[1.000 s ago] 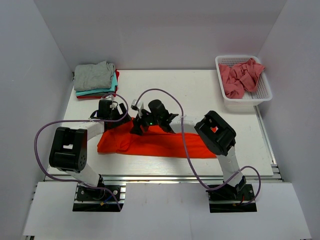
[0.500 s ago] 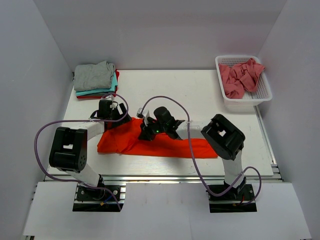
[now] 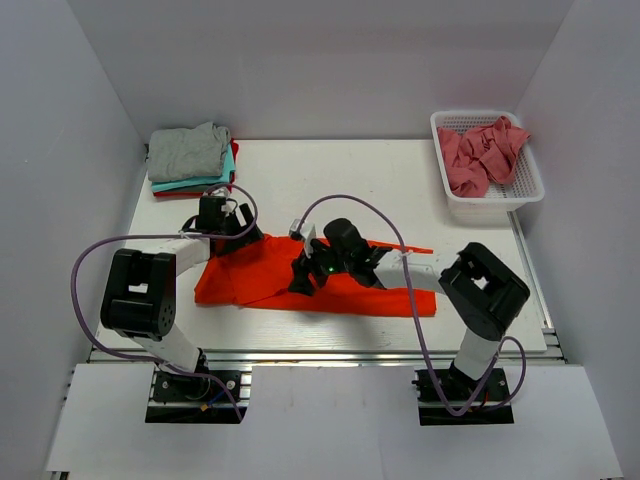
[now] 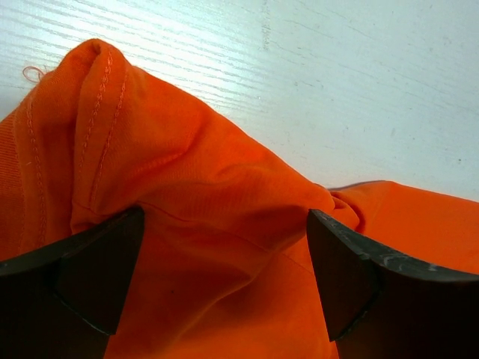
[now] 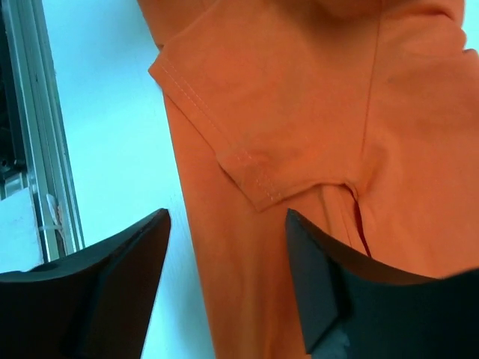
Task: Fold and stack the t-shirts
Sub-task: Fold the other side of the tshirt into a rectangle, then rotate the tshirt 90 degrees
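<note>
A bright orange-red t-shirt (image 3: 260, 282) lies spread lengthwise across the near half of the white table (image 3: 340, 175). My left gripper (image 3: 232, 232) sits at the shirt's far left corner. In the left wrist view that gripper (image 4: 224, 224) is open, with its jaws wide either side of a raised fold of the orange cloth (image 4: 187, 149). My right gripper (image 3: 303, 274) hangs over the shirt's middle. In the right wrist view it (image 5: 227, 221) is open above the shirt's near edge, just below a sleeve hem (image 5: 247, 168), gripping nothing.
A folded stack (image 3: 190, 158) with grey on top, then teal and red, rests at the back left corner. A white mesh basket (image 3: 495, 203) with crumpled dusty pink shirts (image 3: 480, 150) stands at the back right. The table's metal rail (image 5: 30, 149) runs close to the right gripper.
The right arm has swung to the right and its gripper has slid toward the near edge along the shirt, opening a little more. The left gripper has hardly moved.
</note>
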You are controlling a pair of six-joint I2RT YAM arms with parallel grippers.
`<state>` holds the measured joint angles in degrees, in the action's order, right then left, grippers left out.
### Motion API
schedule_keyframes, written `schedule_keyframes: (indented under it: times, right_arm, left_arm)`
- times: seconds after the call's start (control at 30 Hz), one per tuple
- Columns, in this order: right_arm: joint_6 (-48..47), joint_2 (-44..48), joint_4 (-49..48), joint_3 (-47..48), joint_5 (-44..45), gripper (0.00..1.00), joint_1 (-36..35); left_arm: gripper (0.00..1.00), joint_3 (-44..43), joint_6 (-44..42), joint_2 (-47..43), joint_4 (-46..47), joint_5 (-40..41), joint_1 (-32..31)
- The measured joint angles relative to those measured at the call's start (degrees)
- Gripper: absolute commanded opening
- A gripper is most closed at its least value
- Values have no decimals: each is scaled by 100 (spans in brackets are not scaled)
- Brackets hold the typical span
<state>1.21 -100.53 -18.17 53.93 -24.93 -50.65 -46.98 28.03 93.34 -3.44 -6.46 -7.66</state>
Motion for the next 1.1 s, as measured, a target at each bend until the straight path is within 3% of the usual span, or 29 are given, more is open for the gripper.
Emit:
schedule_keyframes:
  times: [0.03, 0.13, 0.43, 0.63, 0.87, 1.1]
  right_arm:
    - [7, 74, 46, -33, 42, 80, 0]
    - [129, 343, 214, -192, 315, 90, 13]
    - [1276, 485, 1189, -114, 1882, 90, 695]
    - [2011, 713, 1987, -426, 2872, 90, 1453]
    - [2411, 1043, 2531, -807, 3394, 90, 2153]
    - [2562, 1211, 2583, -975, 3598, 90, 2638]
  left_arm:
    - [100, -2, -24, 0, -7, 0, 0]
    - [100, -85, -116, 0, -151, -7, -2]
    - [100, -485, -317, -699, -1023, 164, -127]
    - [100, -308, -319, -1349, -920, -33, -192]
    - [100, 400, -289, -610, -686, -457, -321]
    - [100, 72, -208, -157, -393, -466, -348]
